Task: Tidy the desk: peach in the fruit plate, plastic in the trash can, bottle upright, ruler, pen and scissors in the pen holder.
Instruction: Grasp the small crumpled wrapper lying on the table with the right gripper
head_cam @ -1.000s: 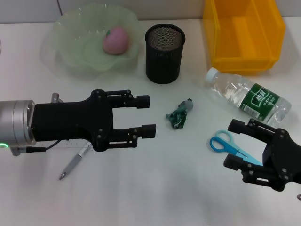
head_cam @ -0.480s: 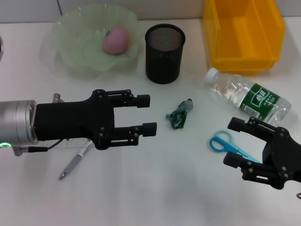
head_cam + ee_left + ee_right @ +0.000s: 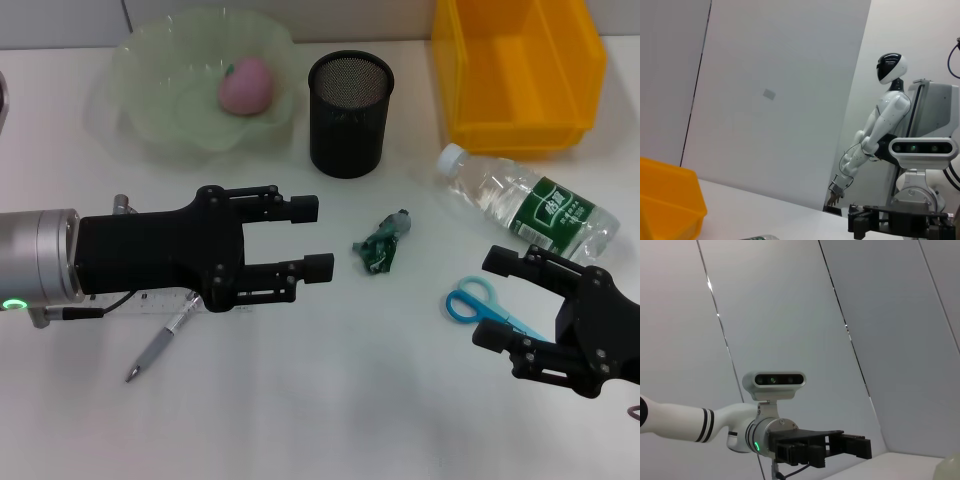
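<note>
The pink peach [image 3: 246,85] lies in the green fruit plate [image 3: 150,120]. The black mesh pen holder [image 3: 349,113] stands upright beside it. A crumpled green plastic scrap [image 3: 381,243] lies mid-table. The clear bottle [image 3: 530,205] lies on its side. The blue-handled scissors [image 3: 472,300] lie on the table, well below my open right gripper [image 3: 487,300]. My left gripper [image 3: 312,238] is open and empty, left of the plastic. A clear ruler [image 3: 150,303] and a grey pen [image 3: 160,345] lie partly under the left arm.
A yellow bin [image 3: 520,70] stands at the back right and also shows in the left wrist view [image 3: 670,200]. The left wrist view shows the right gripper [image 3: 900,227] far off. The right wrist view shows the left gripper [image 3: 845,445].
Both grippers have shifted only very slightly. The objects on the table have not moved.
</note>
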